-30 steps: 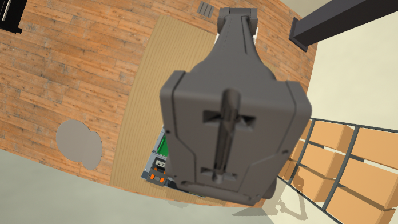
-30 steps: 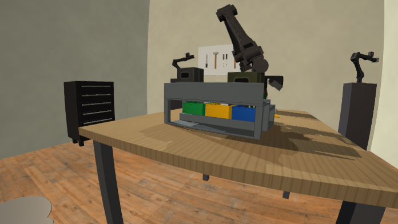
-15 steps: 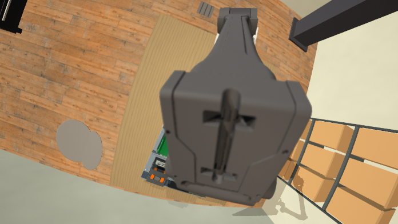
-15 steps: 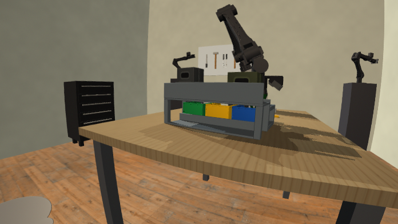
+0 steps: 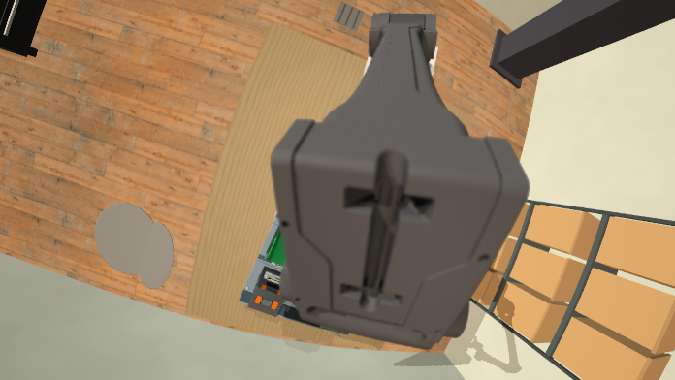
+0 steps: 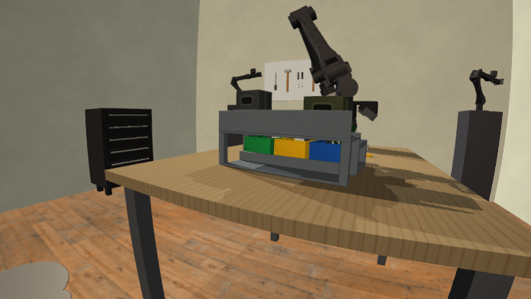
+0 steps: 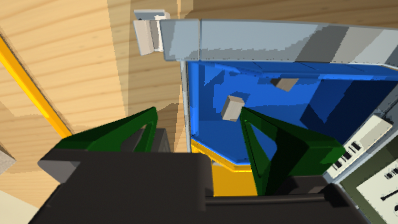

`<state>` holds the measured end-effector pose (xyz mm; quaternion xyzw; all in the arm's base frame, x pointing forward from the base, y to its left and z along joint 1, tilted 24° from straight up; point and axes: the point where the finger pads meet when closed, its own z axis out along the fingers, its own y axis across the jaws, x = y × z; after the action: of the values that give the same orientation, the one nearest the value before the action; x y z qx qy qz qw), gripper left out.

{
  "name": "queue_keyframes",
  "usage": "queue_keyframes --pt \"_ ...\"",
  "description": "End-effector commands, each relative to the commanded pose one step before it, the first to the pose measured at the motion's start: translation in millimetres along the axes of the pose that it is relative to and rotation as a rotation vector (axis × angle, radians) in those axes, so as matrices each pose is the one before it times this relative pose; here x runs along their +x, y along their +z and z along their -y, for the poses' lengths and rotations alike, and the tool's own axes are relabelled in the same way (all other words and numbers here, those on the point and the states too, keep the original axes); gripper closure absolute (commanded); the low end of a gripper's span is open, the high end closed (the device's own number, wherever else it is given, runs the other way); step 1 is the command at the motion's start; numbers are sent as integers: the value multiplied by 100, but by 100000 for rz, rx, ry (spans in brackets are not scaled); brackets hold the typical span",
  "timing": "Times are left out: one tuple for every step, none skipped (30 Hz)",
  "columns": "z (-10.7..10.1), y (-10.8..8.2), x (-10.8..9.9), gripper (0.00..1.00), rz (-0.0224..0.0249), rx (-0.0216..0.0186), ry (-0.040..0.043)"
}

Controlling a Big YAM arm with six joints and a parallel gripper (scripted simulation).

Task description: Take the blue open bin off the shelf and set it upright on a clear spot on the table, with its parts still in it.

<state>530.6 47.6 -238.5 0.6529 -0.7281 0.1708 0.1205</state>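
Note:
The blue open bin (image 6: pixel 325 151) sits at the right end of the grey shelf (image 6: pixel 286 146), beside a yellow bin (image 6: pixel 291 148) and a green bin (image 6: pixel 259 145). In the wrist view the blue bin (image 7: pixel 280 107) is seen from above, with two small grey parts (image 7: pixel 232 108) inside. My gripper (image 7: pixel 198 111) is open. Its green fingers straddle the bin's near side wall: one finger is over the bin's inside, the other over the table outside the shelf end. Nothing is between the fingers but that wall and the shelf's grey end edge. In the exterior view the gripper (image 6: pixel 360 114) is behind the shelf's right end, mostly hidden.
The arm (image 5: pixel 398 194) blocks most of the top view; only a corner of the shelf (image 5: pixel 269 276) shows. A dark green box (image 6: pixel 327 103) and a black box (image 6: pixel 253 100) stand on or behind the shelf top. A yellow strip (image 7: pixel 30 85) lies on the table.

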Motion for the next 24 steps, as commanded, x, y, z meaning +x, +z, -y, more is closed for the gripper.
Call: queue_keyframes --pt "-778 1506 823 10 -912 -2006 367" --pt "-198 -1 60 10 -216 -626 -241" --pt "24 -1 -19 10 99 284 203" --pt "80 -44 -19 10 162 463 296" --pt "141 -222 44 10 155 440 288" --pt "125 -214 46 10 135 382 257" --pt "26 -188 70 10 3 4 70" --pt "71 -154 40 10 72 203 152" --pt "112 -112 7 10 137 387 224" --pt "69 -65 3 10 86 242 139" --pt "-11 -27 15 10 -19 -54 -15" --pt "-49 -3 18 10 -68 -194 -90" --pt "-6 2 1 10 -8 -22 -11" --pt "-1 1 0 10 -1 -2 -1" --pt "0 0 0 10 0 -1 0" --pt "0 0 0 10 0 0 0" --pt "0 0 0 10 0 0 0" --pt "0 0 0 10 0 0 0" --pt "0 0 0 10 0 0 0" --pt "0 0 0 10 0 0 0" --pt "0 0 0 10 0 0 0" --pt "0 0 0 10 0 0 0" --pt "0 0 0 10 0 -1 0" --pt "0 0 0 10 0 0 0"
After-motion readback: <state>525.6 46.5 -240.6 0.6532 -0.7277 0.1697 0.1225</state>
